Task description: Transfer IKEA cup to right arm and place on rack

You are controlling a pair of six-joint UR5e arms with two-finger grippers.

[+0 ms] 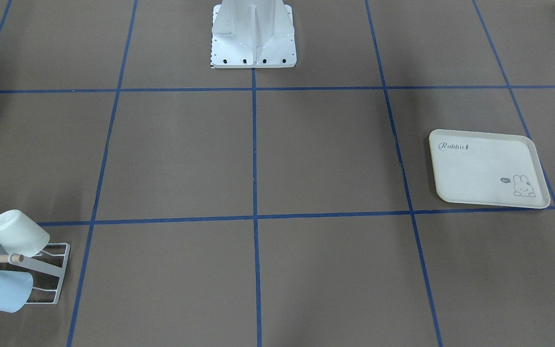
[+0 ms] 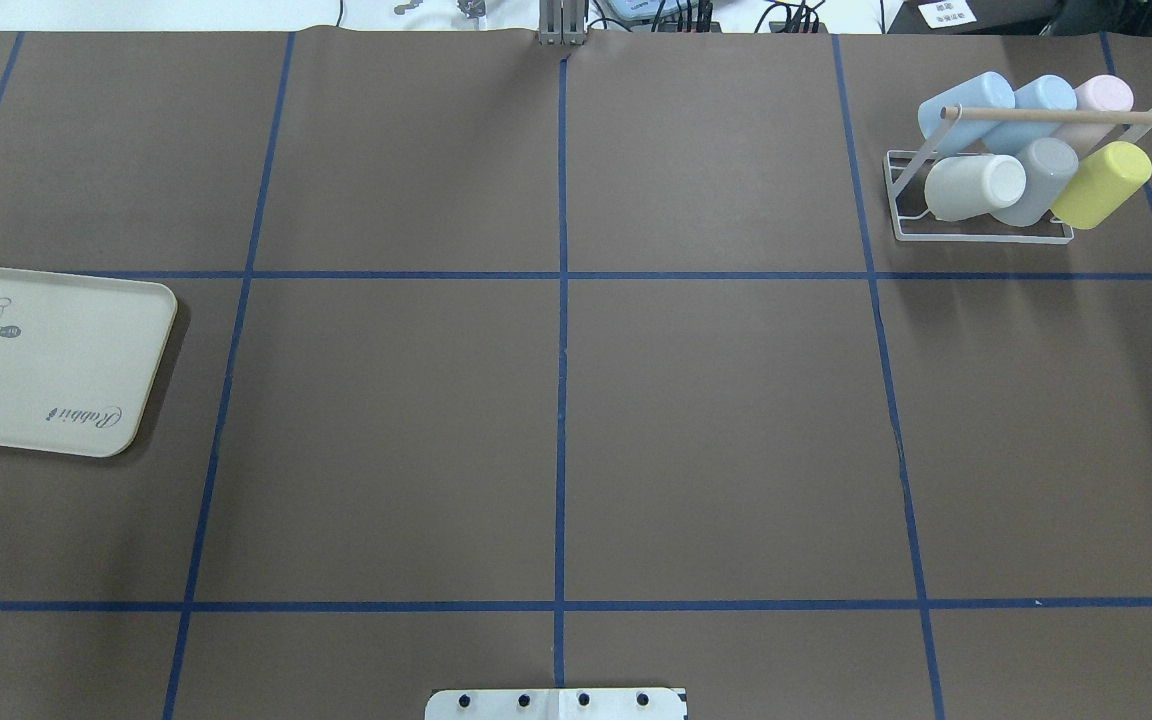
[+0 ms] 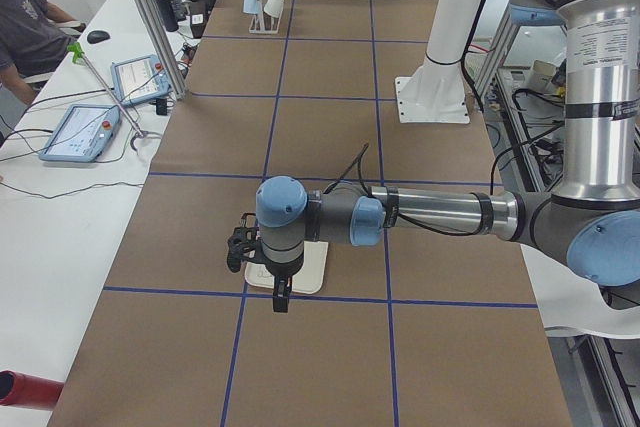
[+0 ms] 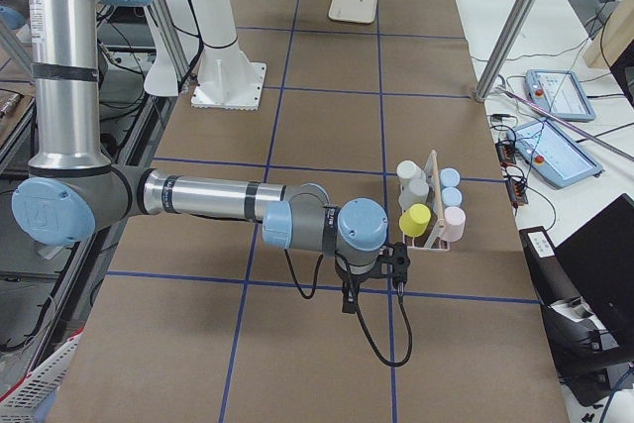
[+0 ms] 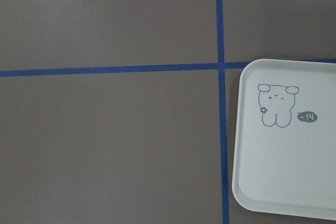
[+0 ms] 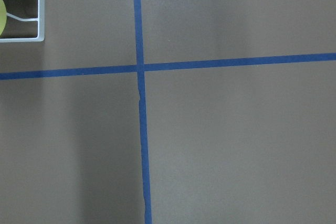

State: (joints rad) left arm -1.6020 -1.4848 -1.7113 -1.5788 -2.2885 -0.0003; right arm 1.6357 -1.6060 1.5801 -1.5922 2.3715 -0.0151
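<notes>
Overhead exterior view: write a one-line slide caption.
Six pastel cups sit on the white wire rack, far right; rabbit-print tray at left; no arms in view.

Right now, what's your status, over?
Left tool, right tool: open or shut unclear. Six cups on rack, tray bare. Nothing in the way.
</notes>
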